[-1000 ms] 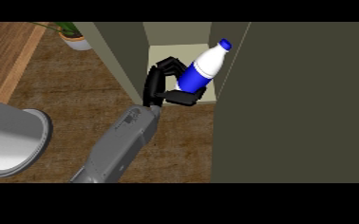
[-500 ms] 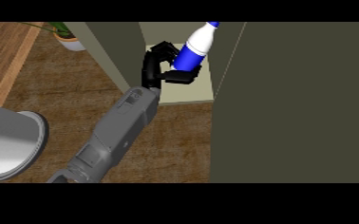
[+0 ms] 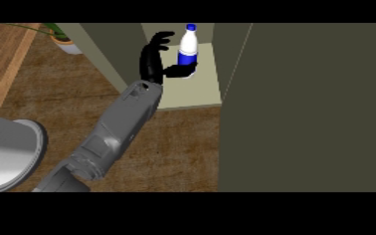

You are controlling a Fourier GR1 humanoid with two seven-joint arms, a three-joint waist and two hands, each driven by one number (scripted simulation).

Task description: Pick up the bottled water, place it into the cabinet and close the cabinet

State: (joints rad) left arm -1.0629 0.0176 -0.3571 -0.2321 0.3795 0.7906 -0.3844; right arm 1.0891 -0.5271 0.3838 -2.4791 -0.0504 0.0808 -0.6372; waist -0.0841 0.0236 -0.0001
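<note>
The white bottled water with a blue cap and label (image 3: 188,50) stands upright on the pale cabinet shelf (image 3: 192,94). The black hand (image 3: 152,62) sits just left of it, fingers loosely curled, thumb touching the bottle's base.

The scene is viewed from the robot's head, steeply downward and fairly near, onto the wooden floor (image 3: 176,149) and the open cabinet (image 3: 191,92), with no second view given.

Pale cabinet shelf (image 3: 192,97), bottled water (image 3: 188,50) upright on it

One hand (image 3: 152,59) raised, fingers seemingly relaxed
</note>
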